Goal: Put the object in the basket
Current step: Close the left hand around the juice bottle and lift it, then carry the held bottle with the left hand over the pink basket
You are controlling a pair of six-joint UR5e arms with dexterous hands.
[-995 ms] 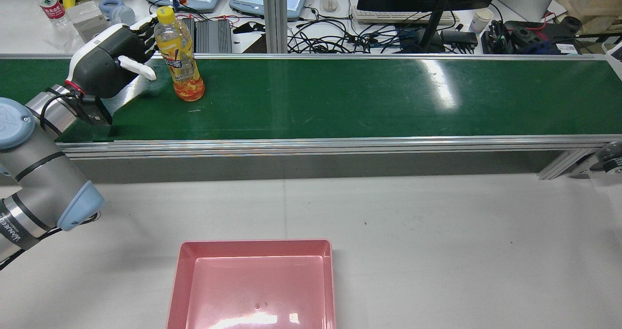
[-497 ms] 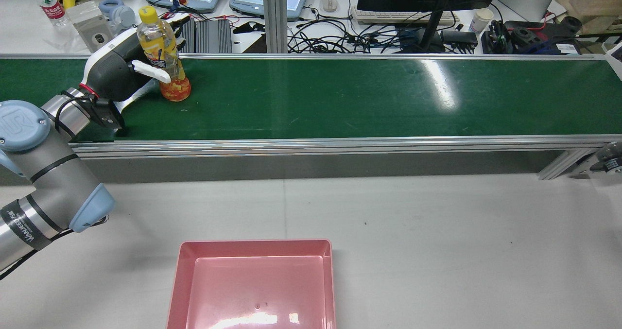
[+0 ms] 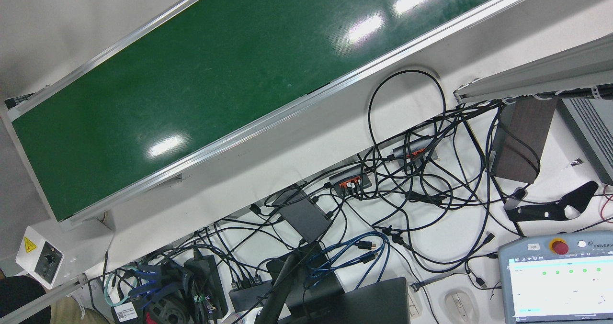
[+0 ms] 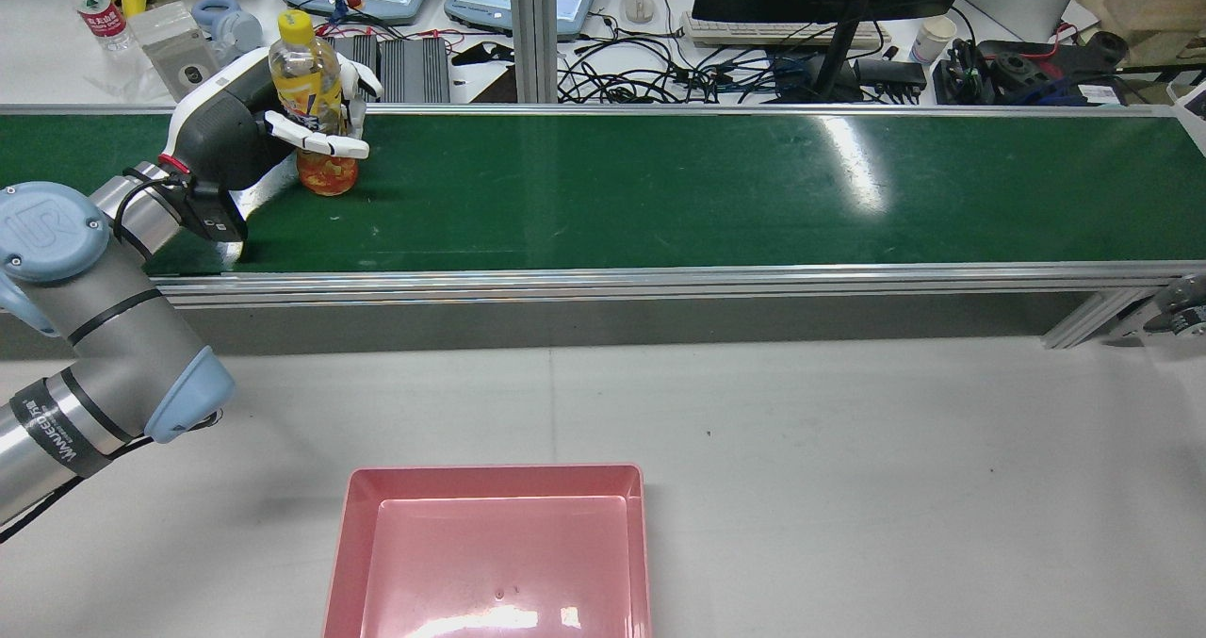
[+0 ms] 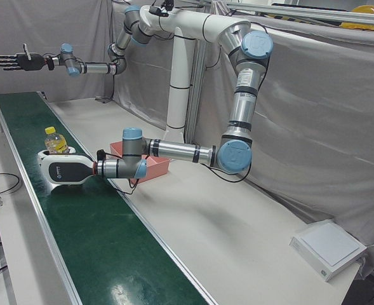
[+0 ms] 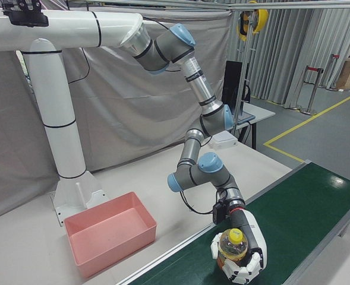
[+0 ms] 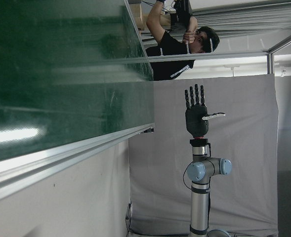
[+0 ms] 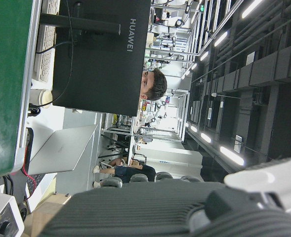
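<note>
**A:** Where do you stand right now?

**B:** Your left hand (image 4: 236, 129) is closed around the middle of the bottle (image 4: 303, 87). The bottle is upright at the left end of the green belt (image 4: 660, 195), about midway between its near and far edges, and its base looks to be on the belt. Your right hand (image 5: 15, 61) is raised far off with its fingers spread, holding nothing.

**A:** What could spoil it from here?

**B:** I'd say the grip. The fingers (image 4: 320, 143) cross a smooth, rounded body, and the weight of the liquid sits below them. If you lift fast, the bottle may slide down or swing out of your hold. If you drag before lifting, it may tip over the belt's far edge into the cables behind.

**A:** And the carry?

**B:** The pink basket (image 4: 490, 481) sits well apart, at the table's near edge. Clear the belt's near rail, then let go low, or the bottle could bounce out.
</note>
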